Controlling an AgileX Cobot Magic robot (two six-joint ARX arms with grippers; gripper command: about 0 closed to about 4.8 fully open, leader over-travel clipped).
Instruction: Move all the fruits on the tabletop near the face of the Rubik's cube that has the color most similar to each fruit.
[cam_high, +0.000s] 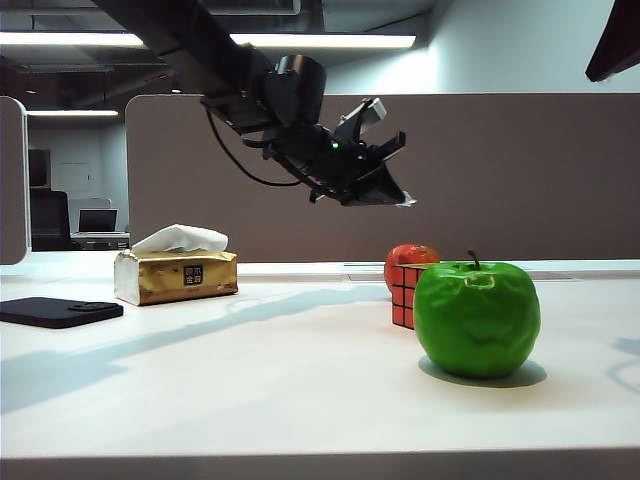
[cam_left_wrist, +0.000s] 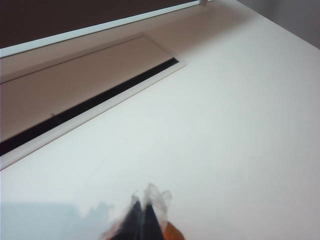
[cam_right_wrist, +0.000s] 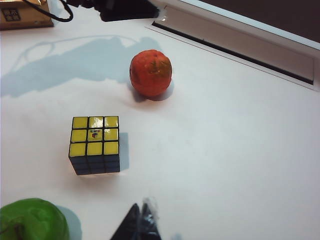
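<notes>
Hovering left tool (cam_left_wrist: 146, 204), right tool (cam_right_wrist: 142, 214) aloft

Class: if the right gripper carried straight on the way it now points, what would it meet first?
Probably the red-orange fruit, ahead of the shut right gripper; the Rubik's cube lies off to the left. Depth is uncertain, so bare tabletop might come first.

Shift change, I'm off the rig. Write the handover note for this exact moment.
Left gripper: shut, empty, raised above the tabletop.
Right gripper: shut, empty, hovering near the green apple.
Rubik's cube: yellow face up, red face towards the exterior camera.
Red-orange fruit: apart from the cube, on its far side.
Done: cannot confirm either placement.
Left: find the cube's green face for the apple; check the red fruit.
</notes>
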